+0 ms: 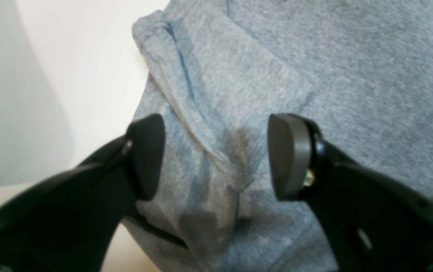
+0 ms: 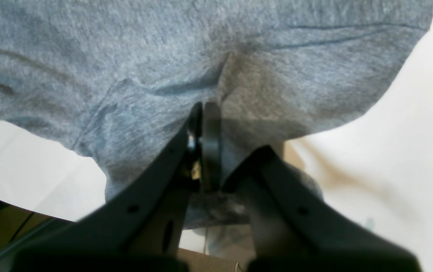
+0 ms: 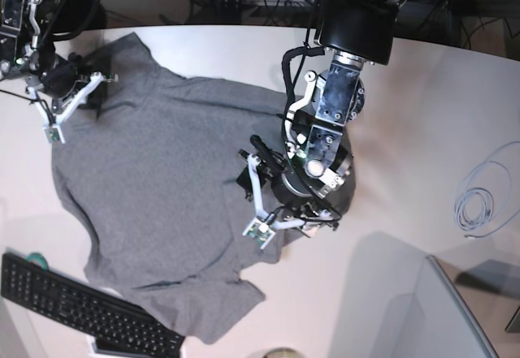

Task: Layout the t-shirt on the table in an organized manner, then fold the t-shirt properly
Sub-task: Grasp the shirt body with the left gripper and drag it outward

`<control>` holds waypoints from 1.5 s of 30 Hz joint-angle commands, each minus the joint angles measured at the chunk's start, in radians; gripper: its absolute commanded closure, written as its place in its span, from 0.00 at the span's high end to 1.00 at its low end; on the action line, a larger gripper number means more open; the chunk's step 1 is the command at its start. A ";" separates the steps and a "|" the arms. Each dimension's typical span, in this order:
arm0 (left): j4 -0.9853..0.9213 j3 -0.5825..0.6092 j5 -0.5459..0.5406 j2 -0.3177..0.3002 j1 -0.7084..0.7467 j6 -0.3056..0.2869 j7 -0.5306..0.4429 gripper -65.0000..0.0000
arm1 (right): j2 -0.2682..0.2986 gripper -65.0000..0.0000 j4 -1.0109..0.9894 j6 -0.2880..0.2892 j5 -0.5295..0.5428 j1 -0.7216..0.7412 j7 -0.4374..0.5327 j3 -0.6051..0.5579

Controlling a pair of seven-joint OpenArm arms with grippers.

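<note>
Now spreading the t-shirt on the counter, one side pinched, the other let go.

My right fingers are clenched on a pinch of cloth near the counter's far edge; my left fingers stand parted over a raised fold, gripping nothing. If I pull from one side only, I judge the bunched hem by the keyboard will drag and crease. No print or label reads anywhere.

Base view: high overhead, looking down on the whole counter, both arms in frame. Left wrist view: very close, past its own fingers onto the t-shirt. Right wrist view: equally close on shirt edge. All three share the shirt
</note>
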 commanded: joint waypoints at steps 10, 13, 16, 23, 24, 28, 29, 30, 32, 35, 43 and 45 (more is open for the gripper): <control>-0.199 -0.146 -0.001 0.011 -0.100 0.012 -0.110 0.65 | 0.013 0.00 0.017 0.001 0.010 0.007 0.014 0.005; -0.242 -0.147 -0.001 0.012 -0.113 0.012 -0.140 0.65 | 0.013 0.00 0.017 0.001 0.010 0.007 0.014 0.003; -0.299 -0.153 -0.003 0.034 -0.136 0.012 -0.168 0.65 | 0.013 0.00 0.017 0.001 0.010 0.007 0.014 0.003; -0.420 -0.161 -0.046 0.053 -0.191 0.012 -0.212 0.64 | 0.013 0.00 0.017 0.001 0.010 0.007 0.014 0.002; -0.420 -0.161 -0.067 0.053 -0.193 0.012 -0.215 0.64 | 0.013 0.00 0.017 0.001 0.010 0.007 0.014 0.002; -0.423 -0.161 -0.124 0.053 -0.199 0.018 -0.217 0.58 | 0.013 0.00 0.014 0.001 0.010 0.007 0.014 0.002; -0.423 -0.161 -0.121 0.052 -0.199 0.032 -0.219 0.50 | 0.013 0.00 0.012 0.001 0.010 0.007 0.014 0.002; -0.423 -0.161 -0.121 0.052 -0.199 0.041 -0.219 0.43 | 0.013 0.00 0.012 0.001 0.010 0.007 0.014 0.002; -0.425 -0.161 -0.121 0.050 -0.200 0.044 -0.220 0.26 | 0.013 0.00 0.012 0.001 0.010 0.007 0.014 0.002; -0.455 -0.161 -0.125 0.047 -0.222 0.044 -0.220 0.02 | 0.013 0.00 0.012 0.001 0.010 0.008 0.014 0.002; -0.524 -0.163 -0.130 -0.005 -0.275 0.055 -0.275 0.00 | 0.013 0.00 0.012 0.001 0.010 0.010 0.014 0.002; -0.521 -0.173 -0.130 -0.028 -0.280 0.113 -0.298 0.00 | 0.013 0.00 0.012 0.001 0.010 0.010 0.014 0.002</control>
